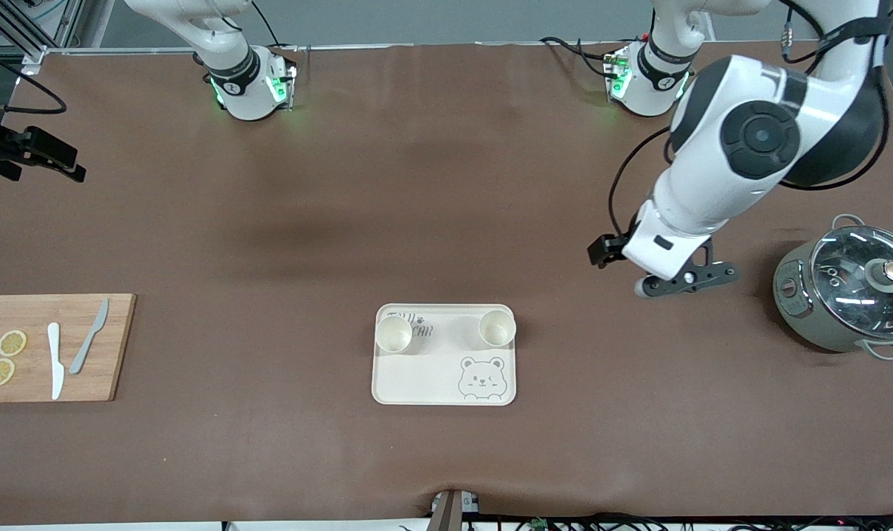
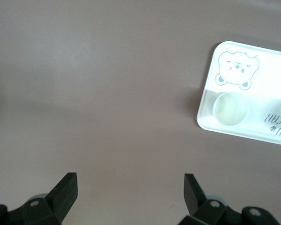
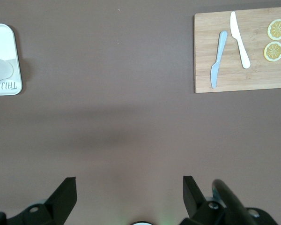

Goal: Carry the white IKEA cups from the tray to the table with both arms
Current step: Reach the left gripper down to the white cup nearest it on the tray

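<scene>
Both white IKEA cups (image 1: 393, 333) (image 1: 497, 328) stood on the tray (image 1: 444, 391). My left gripper (image 2: 130, 190) and right gripper (image 3: 129, 190) hovered over bare tabletop (image 1: 417, 184), jaws wide; a skewed approach would probably topple a cup.

high front camera faces the robots; both wrist cameras look down, sharing the tray (image 1: 446, 369).

Matt cloth table (image 1: 446, 184) (perhaps), wooden board (image 1: 48, 346)

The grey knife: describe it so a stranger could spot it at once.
Find the bamboo cutting board at the right arm's end of the table. Two knives lie on it beside two lemon slices. The grey knife lies slanted; the white knife lies straighter, nearer the lemons.
</scene>
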{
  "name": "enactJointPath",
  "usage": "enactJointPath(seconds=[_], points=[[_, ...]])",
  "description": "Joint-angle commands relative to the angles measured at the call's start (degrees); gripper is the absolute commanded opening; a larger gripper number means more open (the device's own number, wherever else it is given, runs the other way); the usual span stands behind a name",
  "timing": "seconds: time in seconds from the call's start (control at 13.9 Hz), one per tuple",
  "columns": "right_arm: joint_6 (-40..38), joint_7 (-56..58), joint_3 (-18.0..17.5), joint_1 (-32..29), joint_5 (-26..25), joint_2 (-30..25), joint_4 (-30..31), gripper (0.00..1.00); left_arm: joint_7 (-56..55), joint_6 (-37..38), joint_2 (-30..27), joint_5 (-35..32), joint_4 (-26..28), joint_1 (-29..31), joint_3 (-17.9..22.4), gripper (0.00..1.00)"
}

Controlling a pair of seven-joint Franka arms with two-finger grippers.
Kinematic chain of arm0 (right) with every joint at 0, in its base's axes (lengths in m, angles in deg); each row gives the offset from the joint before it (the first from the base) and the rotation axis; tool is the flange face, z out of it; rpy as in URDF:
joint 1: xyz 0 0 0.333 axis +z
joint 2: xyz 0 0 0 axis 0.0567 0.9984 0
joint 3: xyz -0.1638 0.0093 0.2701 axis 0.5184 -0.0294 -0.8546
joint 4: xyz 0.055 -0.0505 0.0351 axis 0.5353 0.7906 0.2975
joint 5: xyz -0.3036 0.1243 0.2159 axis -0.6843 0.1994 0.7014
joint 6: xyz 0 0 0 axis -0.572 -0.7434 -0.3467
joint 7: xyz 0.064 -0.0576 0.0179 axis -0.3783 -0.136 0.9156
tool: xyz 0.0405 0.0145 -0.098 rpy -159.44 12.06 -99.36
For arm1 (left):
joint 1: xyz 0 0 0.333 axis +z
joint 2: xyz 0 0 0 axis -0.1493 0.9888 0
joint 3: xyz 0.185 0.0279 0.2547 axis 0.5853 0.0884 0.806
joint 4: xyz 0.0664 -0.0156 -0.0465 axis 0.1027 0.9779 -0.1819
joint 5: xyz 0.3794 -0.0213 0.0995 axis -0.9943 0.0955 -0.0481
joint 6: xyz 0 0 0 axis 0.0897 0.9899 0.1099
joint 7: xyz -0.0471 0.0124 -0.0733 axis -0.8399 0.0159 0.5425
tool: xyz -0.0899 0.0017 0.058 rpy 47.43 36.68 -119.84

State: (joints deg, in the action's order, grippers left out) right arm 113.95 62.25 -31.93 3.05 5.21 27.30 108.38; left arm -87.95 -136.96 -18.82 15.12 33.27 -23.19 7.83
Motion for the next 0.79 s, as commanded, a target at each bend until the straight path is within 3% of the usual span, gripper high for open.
enactJointPath(seconds=[0.0, 0.43, 0.72], points=[[-0.76, 0.45, -0.21, -0.41, -0.51, 0.47, -1.26, 1.00, -4.65, -1.45, 2.21, -0.59, -1.58, -1.73, 0.21, 1.00], [-0.76, 0.45, -0.21, -0.41, -0.51, 0.56, -1.26, 1.00, -12.75, -1.46, 3.97, -0.77, -1.49, -7.54, 0.21, 1.00], [-0.76, 0.45, -0.21, -0.42, -0.51, 0.56, -1.26, 1.00, -16.87, -2.85, 8.35, -0.86, -1.58, -10.08, 0.30, 1.00]])
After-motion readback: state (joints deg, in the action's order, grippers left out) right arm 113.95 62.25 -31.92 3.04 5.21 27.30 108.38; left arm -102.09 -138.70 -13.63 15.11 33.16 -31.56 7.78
